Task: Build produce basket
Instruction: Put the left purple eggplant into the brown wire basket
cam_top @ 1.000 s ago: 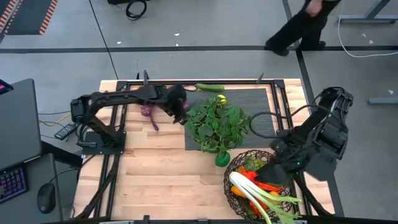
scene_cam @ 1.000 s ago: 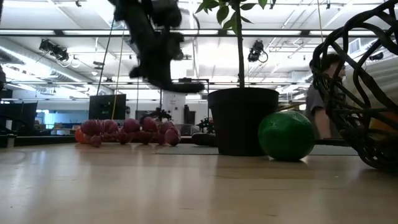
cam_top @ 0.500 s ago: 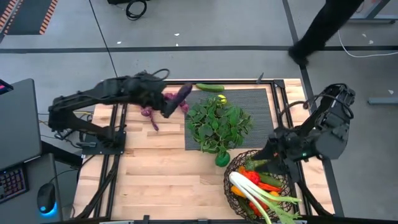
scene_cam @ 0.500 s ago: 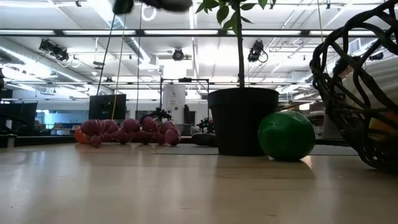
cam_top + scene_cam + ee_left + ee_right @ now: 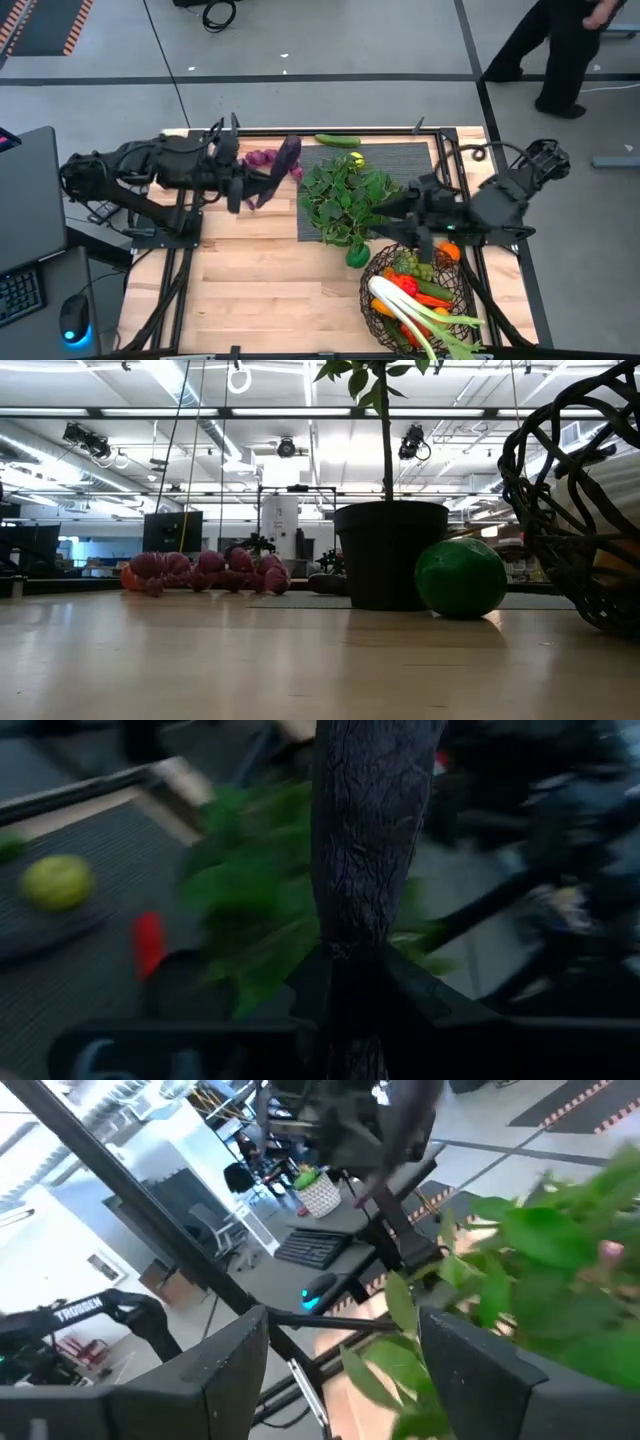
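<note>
The wooden table (image 5: 260, 290) is carrying everything, with a black ribbed mat (image 5: 410, 160) lying across its far middle. On the mat's near edge a leafy potted plant (image 5: 348, 200) is standing; in the low view its dark pot (image 5: 390, 555) is showing with a green lime (image 5: 460, 577) resting just beside it on the table.

The wire basket (image 5: 375, 300) is sitting at the near right part of the table, just beside the plant and the lime. It is holding a leek (image 5: 410, 312), an orange tomato (image 5: 449, 252), green grapes (image 5: 406, 264) and red and orange pieces that are too tangled to tell apart.

The left gripper (image 5: 262, 186) is hanging above the table's far left, fingers pressed onto the lower end of a long dark purple vegetable (image 5: 283, 160), which is sticking out toward the plant. Under it, purple onions (image 5: 258, 158) are lying on the table, just off the mat's left edge.

The right gripper (image 5: 395, 208) is hovering over the plant's right side, just beyond the basket's far rim, its fingers (image 5: 225, 1370) spread apart and holding nothing.

A cucumber (image 5: 337, 141) is lying at the mat's far edge, and a lemon (image 5: 357, 159) is resting near it, just beside the plant's leaves. A red chili (image 5: 148, 942) is lying on the mat near the pot.

A person (image 5: 550, 50) is walking on the floor beyond the table.
</note>
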Available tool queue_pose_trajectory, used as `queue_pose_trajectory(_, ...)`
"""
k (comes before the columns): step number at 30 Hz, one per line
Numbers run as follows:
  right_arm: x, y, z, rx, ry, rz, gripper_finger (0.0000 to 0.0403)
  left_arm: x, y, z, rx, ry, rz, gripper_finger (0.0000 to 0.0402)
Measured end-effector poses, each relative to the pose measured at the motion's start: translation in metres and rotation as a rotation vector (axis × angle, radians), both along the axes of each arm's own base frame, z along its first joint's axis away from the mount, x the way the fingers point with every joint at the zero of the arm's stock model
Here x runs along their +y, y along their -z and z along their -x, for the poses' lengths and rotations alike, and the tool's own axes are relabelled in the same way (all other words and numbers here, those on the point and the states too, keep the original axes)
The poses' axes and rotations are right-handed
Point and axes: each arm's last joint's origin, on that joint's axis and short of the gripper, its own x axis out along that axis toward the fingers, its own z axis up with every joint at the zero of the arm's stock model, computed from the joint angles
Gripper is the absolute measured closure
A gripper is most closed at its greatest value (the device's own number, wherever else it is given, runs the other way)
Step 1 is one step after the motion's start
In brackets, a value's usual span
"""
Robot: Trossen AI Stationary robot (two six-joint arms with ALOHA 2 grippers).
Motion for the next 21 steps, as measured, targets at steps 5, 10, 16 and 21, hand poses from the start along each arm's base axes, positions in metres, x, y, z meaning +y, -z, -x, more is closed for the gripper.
queue_pose_trajectory(5, 0.005, 0.005, -0.03, -0.054, -0.066, -0.004, 0.0141, -0.02, -0.011, -0.013, -0.155, 0.068, -0.019, 0.034)
queue_pose_trajectory(10, 0.005, 0.007, -0.049, -0.114, -0.062, 0.013, 0.0142, -0.042, -0.011, -0.028, -0.216, 0.145, -0.068, 0.034)
queue_pose_trajectory(16, 0.0, 0.007, -0.056, -0.131, -0.006, 0.013, 0.0139, -0.068, 0.003, -0.053, -0.195, 0.213, -0.106, 0.0335)
queue_pose_trajectory(21, -0.003, 0.005, -0.057, -0.151, 0.015, 0.034, 0.0128, -0.089, 0.006, -0.069, -0.275, 0.256, -0.141, 0.0336)
